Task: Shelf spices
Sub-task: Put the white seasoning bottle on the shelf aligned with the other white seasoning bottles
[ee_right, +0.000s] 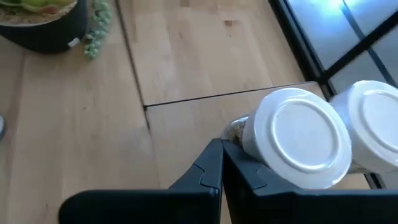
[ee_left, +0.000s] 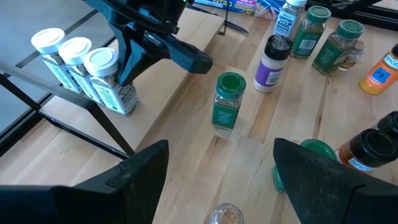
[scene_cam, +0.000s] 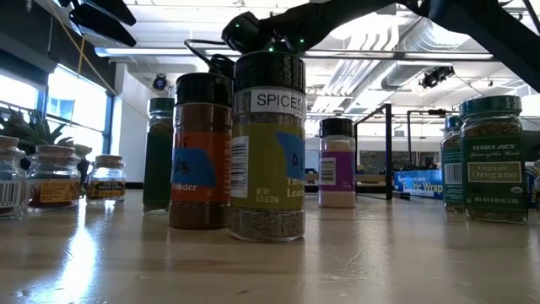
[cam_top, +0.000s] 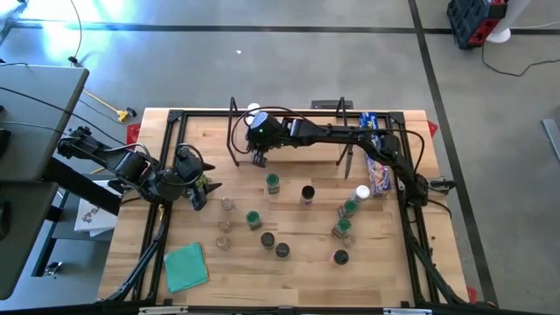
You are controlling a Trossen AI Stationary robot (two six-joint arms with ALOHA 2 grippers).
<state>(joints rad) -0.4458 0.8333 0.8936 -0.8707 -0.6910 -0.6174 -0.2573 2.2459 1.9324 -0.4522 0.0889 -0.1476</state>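
Note:
Several spice jars stand on their bases on the table: green-lidded [cam_top: 273, 182], black-lidded [cam_top: 307, 192], white-lidded [cam_top: 361, 192] and clear ones [cam_top: 227, 204]. Three white-lidded jars [ee_left: 74, 62] stand in a row at the left end of the light-wood shelf [cam_top: 302, 144] by the far edge. My right gripper [ee_right: 222, 152] is shut. It points down beside the nearest of those jars [ee_right: 298, 137], at the shelf's left end [cam_top: 260, 159]. My left gripper [ee_left: 221, 149] is open. It hovers over the table's left part [cam_top: 199, 185], near a clear jar [ee_left: 224, 214]. My right gripper stands with its shut fingers [ee_right: 239, 171] right beside the glass wall [ee_right: 238, 129] of the white-lidded jar, just under the lid, coming from above. I cannot tell whether the finger touches the jar. The jar stands upright on the shelf.
A blue wrap box [cam_top: 376, 162] lies by the shelf's right end. A teal cloth [cam_top: 185, 265] lies near the front left corner. A black plant pot [ee_right: 37, 18] stands near my left gripper. The black table frame [cam_top: 171, 140] runs along the edges.

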